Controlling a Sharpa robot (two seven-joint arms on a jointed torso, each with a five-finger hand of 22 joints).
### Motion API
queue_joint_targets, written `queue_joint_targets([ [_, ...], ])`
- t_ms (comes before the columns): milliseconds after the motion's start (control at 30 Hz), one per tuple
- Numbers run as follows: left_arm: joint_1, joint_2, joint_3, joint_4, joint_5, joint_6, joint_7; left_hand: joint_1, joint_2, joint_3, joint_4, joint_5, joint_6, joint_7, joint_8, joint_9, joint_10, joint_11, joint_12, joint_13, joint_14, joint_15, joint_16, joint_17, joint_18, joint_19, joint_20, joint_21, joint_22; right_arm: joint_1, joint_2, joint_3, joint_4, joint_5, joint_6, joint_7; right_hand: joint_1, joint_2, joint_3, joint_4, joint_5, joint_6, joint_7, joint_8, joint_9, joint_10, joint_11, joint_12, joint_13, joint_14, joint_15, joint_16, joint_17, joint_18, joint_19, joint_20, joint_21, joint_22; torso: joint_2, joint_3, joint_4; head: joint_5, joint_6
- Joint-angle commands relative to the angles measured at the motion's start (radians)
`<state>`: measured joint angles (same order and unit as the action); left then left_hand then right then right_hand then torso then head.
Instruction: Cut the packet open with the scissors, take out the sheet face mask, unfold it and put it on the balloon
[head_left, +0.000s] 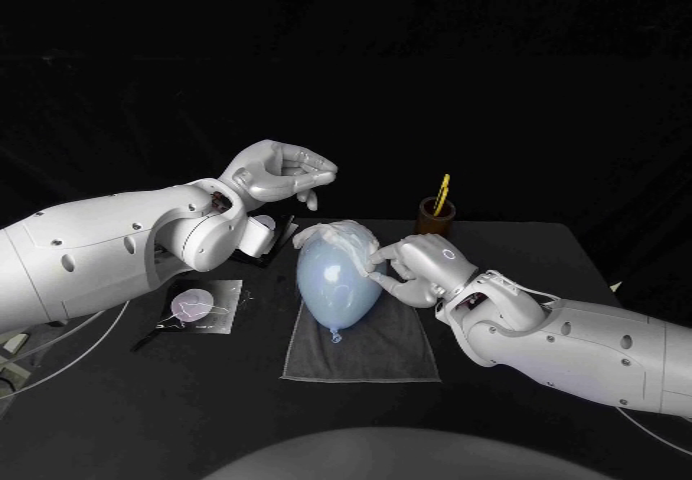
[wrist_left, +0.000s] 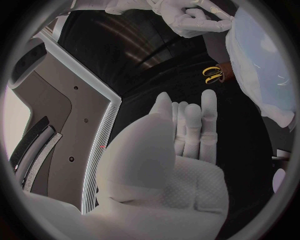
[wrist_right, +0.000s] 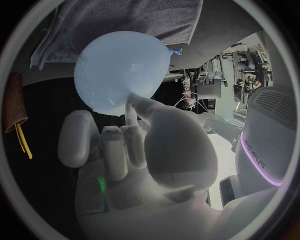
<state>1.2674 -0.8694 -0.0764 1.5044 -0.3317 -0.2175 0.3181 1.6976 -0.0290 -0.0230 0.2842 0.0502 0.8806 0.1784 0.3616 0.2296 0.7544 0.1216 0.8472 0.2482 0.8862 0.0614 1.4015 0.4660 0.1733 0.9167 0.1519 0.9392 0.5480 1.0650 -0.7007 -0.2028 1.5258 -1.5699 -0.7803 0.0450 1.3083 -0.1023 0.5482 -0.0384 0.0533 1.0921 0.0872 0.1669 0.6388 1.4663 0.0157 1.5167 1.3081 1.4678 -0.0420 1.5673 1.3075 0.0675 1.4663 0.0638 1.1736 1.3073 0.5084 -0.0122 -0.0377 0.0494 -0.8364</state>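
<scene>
The balloon (head_left: 335, 290) lay mid-frame on the towel (head_left: 368, 355), its long axis running up the frame and its knot at the lower end. The mask (head_left: 343, 237) was draped over its upper end. The right hand (head_left: 415, 265) was nearer, its fingers (head_left: 384, 258) touching the mask's right edge; pinching or pressing, I couldn't tell. The left hand (head_left: 281, 170) hung upper left, well apart, curled on nothing.

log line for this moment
step: mask on balloon | right hand: touches balloon | left hand: raised, holds nothing | balloon: on towel | packet: on table | scissors: in cup
</scene>
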Motion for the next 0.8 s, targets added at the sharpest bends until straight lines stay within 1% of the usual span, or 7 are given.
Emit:
queue_joint_targets([
  [33, 0.000, 0.001, 0.001, 0.003, -0.007, 0.017, 0.010, 0.009, 0.002, 0.005, 0.000, -0.001, -0.001, -0.001, -0.006, 0.000, 0.001, -0.001, -0.003, -0.001, -0.002, -0.002, -0.004, 0.000, 0.011, -0.006, 0.001, -0.001, 0.001, -0.001, 0.007, 0.001, -0.002, -0.027, -0.059, -0.029, -0.002, 0.009, -0.002, 0.003, -0.005, 0.010, -0.006, 0.014, 0.010, 0.083, -0.010, 0.009, 0.228, 0.103, -0.011, 0.004, 0.263, 0.005, 0.012, -0.010, 0.012, 0.168, 0.000, 0.0005, 0.0003, -0.002, -0.004],
  [100, 0.000, 0.001, 0.001, 0.004, -0.007, 0.017, 0.009, 0.009, 0.002, 0.005, 0.000, -0.001, -0.001, -0.001, -0.006, 0.000, 0.001, -0.001, -0.003, -0.001, -0.002, -0.002, -0.004, 0.000, 0.011, -0.006, 0.001, -0.001, 0.001, -0.001, 0.010, 0.002, -0.004, -0.030, -0.066, -0.033, -0.005, 0.009, -0.003, 0.005, -0.005, 0.012, -0.011, 0.021, 0.015, 0.084, -0.014, 0.010, 0.230, 0.103, -0.015, 0.004, 0.263, 0.004, 0.013, -0.013, 0.014, 0.168, 0.000, 0.0003, 0.0005, -0.004, -0.002],
  [233, 0.000, 0.002, 0.001, 0.002, 0.025, 0.039, 0.003, 0.010, 0.001, 0.007, 0.000, -0.001, -0.002, -0.001, -0.007, 0.000, 0.000, -0.001, -0.004, -0.002, -0.002, -0.002, -0.004, 0.000, 0.011, -0.006, 0.001, -0.001, 0.001, 0.000, 0.013, 0.005, -0.010, -0.030, -0.070, -0.034, -0.007, 0.010, -0.003, 0.007, -0.005, 0.013, -0.014, 0.026, 0.018, 0.086, -0.017, 0.014, 0.232, 0.103, -0.018, 0.004, 0.263, 0.003, 0.015, -0.016, 0.024, 0.170, -0.001, -0.0006, 0.0001, -0.009, -0.008],
  [333, 0.000, 0.002, 0.001, 0.001, 0.035, 0.050, 0.000, 0.021, 0.002, 0.015, -0.003, -0.001, -0.002, 0.000, -0.008, 0.000, 0.000, -0.001, -0.005, -0.003, -0.001, -0.002, -0.006, 0.001, 0.011, -0.006, 0.001, 0.000, 0.002, 0.003, 0.011, 0.006, -0.014, -0.030, -0.075, -0.035, -0.008, 0.010, -0.002, 0.009, -0.005, 0.013, -0.016, 0.029, 0.021, 0.087, -0.019, 0.016, 0.234, 0.103, -0.020, 0.004, 0.263, 0.002, 0.017, -0.018, 0.029, 0.172, -0.002, -0.0020, -0.0023, -0.011, -0.005],
  [533, 0.000, 0.003, 0.001, 0.001, 0.034, 0.064, 0.002, 0.026, 0.002, 0.019, -0.004, -0.001, -0.002, 0.000, -0.009, 0.000, 0.000, -0.001, -0.006, -0.004, -0.002, -0.002, -0.008, -0.001, 0.011, -0.006, 0.000, 0.001, 0.002, 0.009, 0.001, 0.010, -0.008, -0.031, -0.093, -0.029, -0.044, 0.042, 0.011, 0.061, -0.005, 0.020, -0.026, 0.054, 0.035, 0.102, -0.028, 0.049, 0.259, 0.103, -0.028, 0.004, 0.263, -0.004, 0.026, -0.029, 0.059, 0.179, -0.001, -0.0003, -0.0006, -0.017, -0.001],
  [633, 0.000, 0.002, 0.001, 0.001, 0.034, 0.065, 0.005, 0.026, 0.002, 0.019, -0.004, -0.001, -0.002, 0.000, -0.009, 0.000, 0.000, -0.001, -0.006, -0.004, -0.002, -0.002, -0.008, -0.001, 0.011, -0.006, 0.000, 0.001, 0.002, 0.012, -0.003, 0.013, 0.000, -0.034, -0.105, -0.029, -0.061, 0.060, 0.008, 0.092, -0.005, 0.033, -0.032, 0.070, 0.043, 0.105, -0.032, 0.054, 0.263, 0.103, -0.032, 0.004, 0.263, -0.006, 0.028, -0.033, 0.067, 0.181, -0.001, 0.0002, -0.0011, -0.015, 0.000],
  [800, 0.000, 0.002, 0.001, 0.001, 0.032, 0.065, 0.007, 0.026, 0.001, 0.020, -0.004, -0.001, -0.002, 0.000, -0.009, -0.001, 0.000, -0.001, -0.007, -0.004, -0.003, -0.002, -0.008, -0.002, 0.011, -0.006, 0.000, 0.001, 0.002, 0.023, -0.012, 0.016, 0.019, -0.053, -0.112, -0.051, -0.063, 0.074, -0.013, 0.112, -0.004, 0.040, -0.043, 0.110, 0.085, 0.105, -0.042, 0.054, 0.263, 0.103, -0.039, 0.004, 0.263, -0.007, 0.031, -0.039, 0.076, 0.183, 0.000, 0.0004, -0.0008, -0.016, 0.005],
])
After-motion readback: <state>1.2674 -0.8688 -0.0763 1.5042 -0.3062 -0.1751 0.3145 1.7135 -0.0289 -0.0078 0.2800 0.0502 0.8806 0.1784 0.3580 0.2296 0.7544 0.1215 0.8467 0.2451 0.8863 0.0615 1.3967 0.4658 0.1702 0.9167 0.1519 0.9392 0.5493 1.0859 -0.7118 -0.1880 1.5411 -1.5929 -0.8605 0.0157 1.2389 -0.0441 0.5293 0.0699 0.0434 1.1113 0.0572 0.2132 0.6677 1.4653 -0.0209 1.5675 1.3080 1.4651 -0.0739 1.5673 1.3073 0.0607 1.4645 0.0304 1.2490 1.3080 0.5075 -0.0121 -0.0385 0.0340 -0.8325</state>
